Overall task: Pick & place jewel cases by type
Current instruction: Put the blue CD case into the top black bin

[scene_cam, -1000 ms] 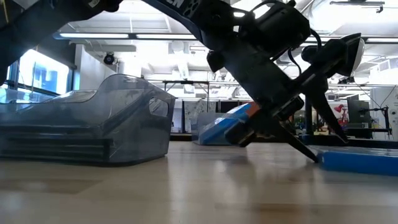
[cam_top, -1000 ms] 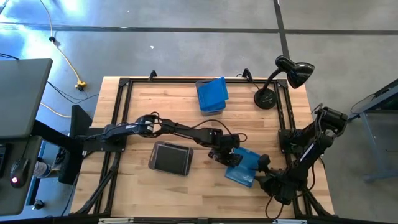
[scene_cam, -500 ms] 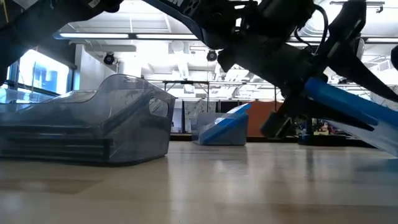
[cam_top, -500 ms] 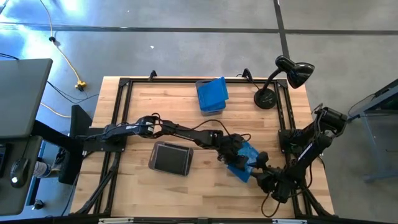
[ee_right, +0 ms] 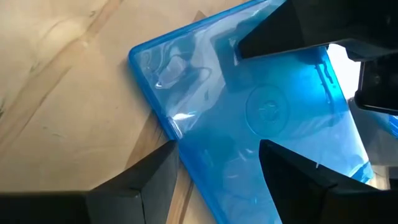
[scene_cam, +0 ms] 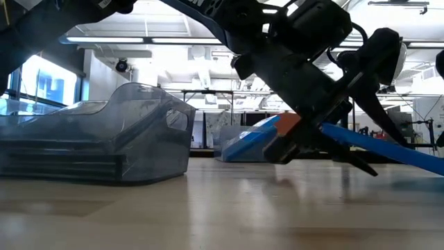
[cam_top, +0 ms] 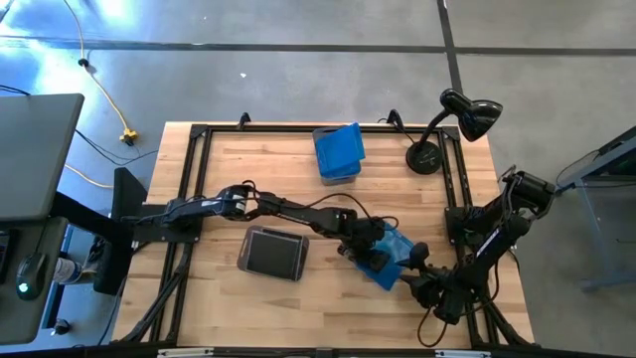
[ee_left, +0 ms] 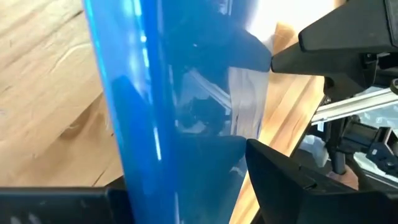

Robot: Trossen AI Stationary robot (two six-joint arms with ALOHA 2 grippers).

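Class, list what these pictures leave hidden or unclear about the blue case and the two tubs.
- Blue case: high view, left gripper and right gripper cover its edges.
- Near tub: low view, contents only dark bands through smoky wall; left edge cuts it off.
- Far tub: high view, number of blue cases inside too small to count.

Left arm reaches across the table, its left gripper [cam_top: 370, 255] part open. Right arm is folded low, its right gripper [cam_top: 411, 261] part open, directly facing the left.
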